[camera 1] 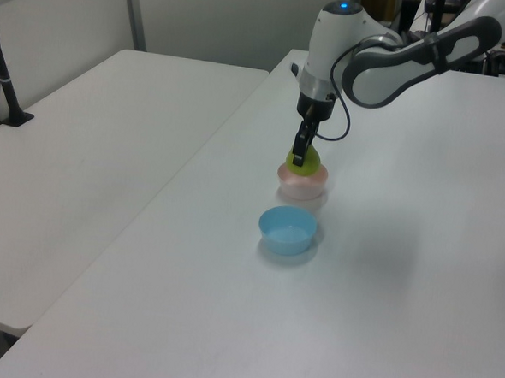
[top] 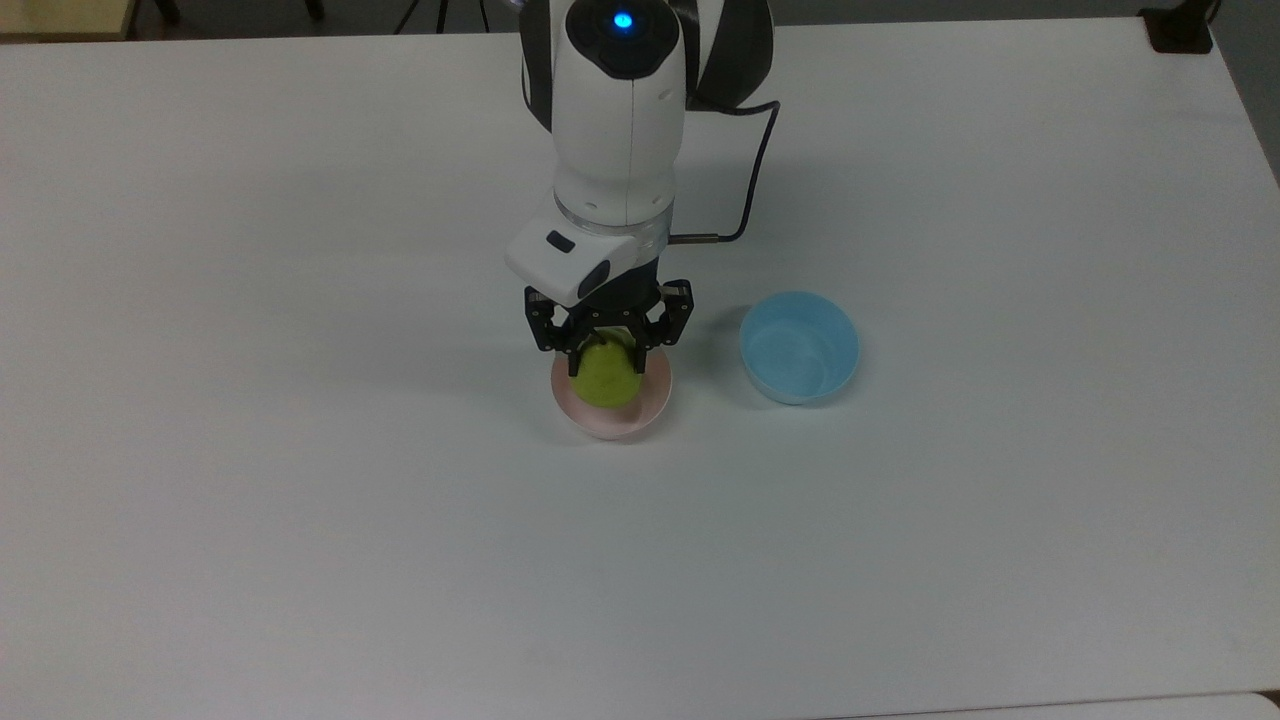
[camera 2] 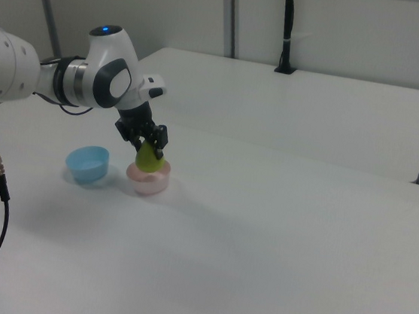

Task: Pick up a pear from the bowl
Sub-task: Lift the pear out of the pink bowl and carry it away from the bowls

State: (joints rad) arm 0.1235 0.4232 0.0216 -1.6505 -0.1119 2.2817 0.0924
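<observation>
Bowls number two on the white table (top: 300, 500): one pale pink bowl (top: 612, 422) and one light blue bowl (top: 800, 347). In the top view the blue one stands near the pink one, to the top view's right, the two apart. In the left view the blue bowl (camera 1: 289, 229) lies nearer the camera than the pink bowl (camera 1: 302, 183); in the right view the blue bowl (camera 2: 88, 164) is to the right view's left of the pink bowl (camera 2: 148, 181).

One pear (top: 607, 372), yellow-green, is pinched between the two black fingers of the single gripper (top: 607, 358), which are closed against its sides. In the left view the pear (camera 1: 305, 164) sits above the pink bowl's rim, and in the right view the pear (camera 2: 149, 159) likewise rises above the rim, with its lower part just at or over the opening; whether it touches the bowl cannot be told.

One white robot arm (top: 618, 120) reaches down over the pink bowl, a blue light on its top and a black cable (top: 745, 190) looping beside it.
</observation>
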